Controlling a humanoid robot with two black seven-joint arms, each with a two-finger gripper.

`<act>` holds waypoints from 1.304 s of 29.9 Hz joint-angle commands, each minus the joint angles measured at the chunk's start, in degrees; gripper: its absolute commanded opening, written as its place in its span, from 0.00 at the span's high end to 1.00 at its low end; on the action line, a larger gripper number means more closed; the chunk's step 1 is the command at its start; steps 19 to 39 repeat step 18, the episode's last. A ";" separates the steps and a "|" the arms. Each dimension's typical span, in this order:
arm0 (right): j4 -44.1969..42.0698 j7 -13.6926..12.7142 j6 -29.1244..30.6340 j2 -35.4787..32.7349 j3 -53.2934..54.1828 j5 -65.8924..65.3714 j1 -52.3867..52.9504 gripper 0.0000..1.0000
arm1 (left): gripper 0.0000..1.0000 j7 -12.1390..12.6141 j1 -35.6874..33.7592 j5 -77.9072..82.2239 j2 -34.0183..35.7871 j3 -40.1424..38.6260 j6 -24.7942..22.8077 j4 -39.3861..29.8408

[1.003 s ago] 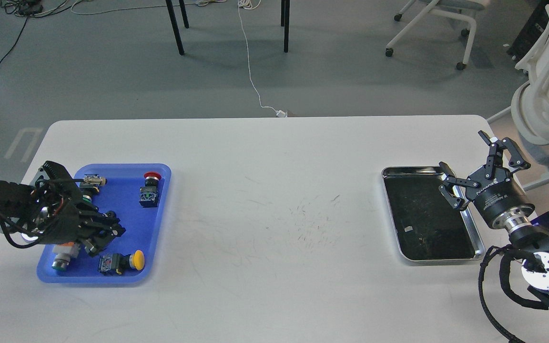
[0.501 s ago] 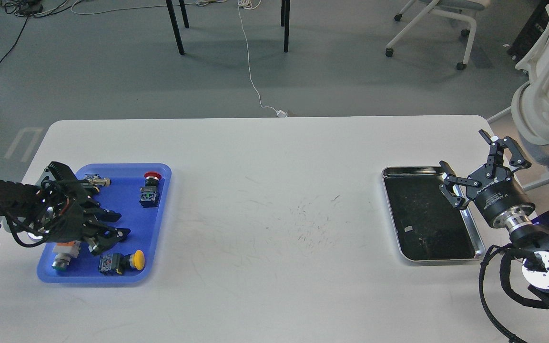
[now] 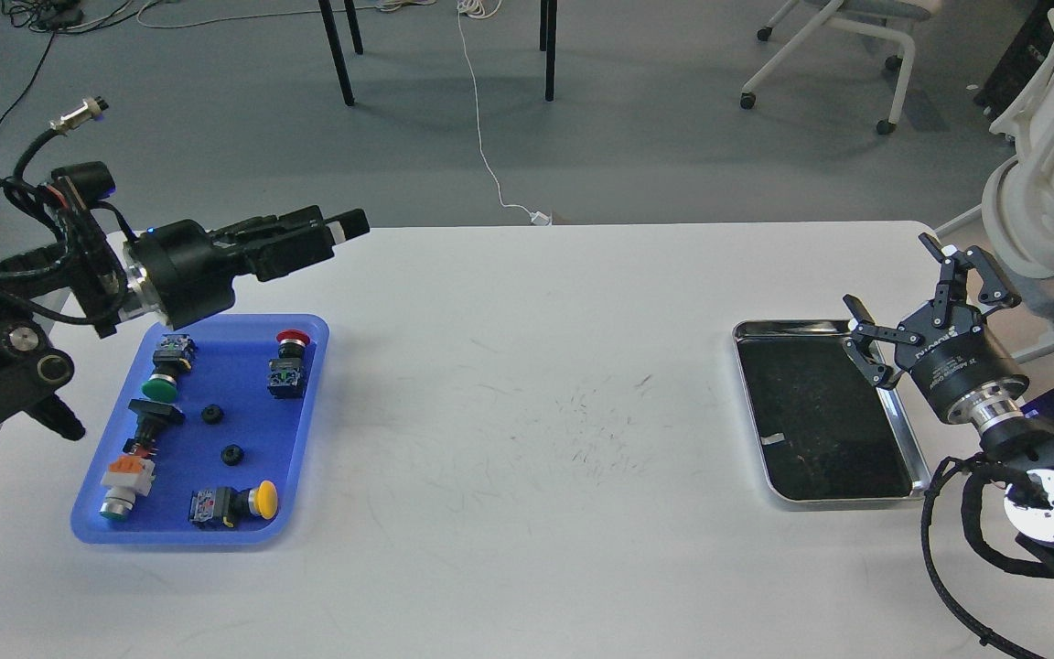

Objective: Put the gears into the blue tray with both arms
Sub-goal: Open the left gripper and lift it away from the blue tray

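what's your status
Left end effector raised above table, empty. Right end effector open at steel tray. Both gears in blue tray. Nothing blocking.

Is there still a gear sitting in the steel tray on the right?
No, the steel tray holds no gear; both gears lie in the blue tray.

**Where things lie around the blue tray**

You have the blue tray [image 3: 303, 430] on the table [image 3: 527, 567], near its left end. In the tray, two gears [image 3: 211, 414] [image 3: 231, 454] lie near the middle, apart from each other, with push-button switches [image 3: 287, 364] around them along the tray's edges. Your left gripper [image 3: 344, 225] hangs above and behind the tray's far edge. Well to the tray's right lies the steel tray [image 3: 913, 458], with your right gripper [image 3: 907, 297] over its far right corner.
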 commanded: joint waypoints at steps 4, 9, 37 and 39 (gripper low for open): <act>0.00 0.00 -0.29 0.01 -3.09 -5.30 0.69 0.01 | 0.02 -0.02 17.23 -11.80 -12.66 -20.03 2.53 -0.10; -0.35 0.00 -0.47 0.71 -2.22 -6.27 0.17 0.01 | 0.02 9.16 28.92 -13.12 -21.72 -37.09 -9.67 3.41; -0.18 0.00 -0.29 0.97 -3.00 -6.10 -0.10 0.01 | 0.02 9.78 34.22 -13.12 -25.86 -41.60 -14.35 5.09; -0.18 0.00 -0.29 0.97 -3.00 -6.10 -0.10 0.01 | 0.02 9.78 34.22 -13.12 -25.86 -41.60 -14.35 5.09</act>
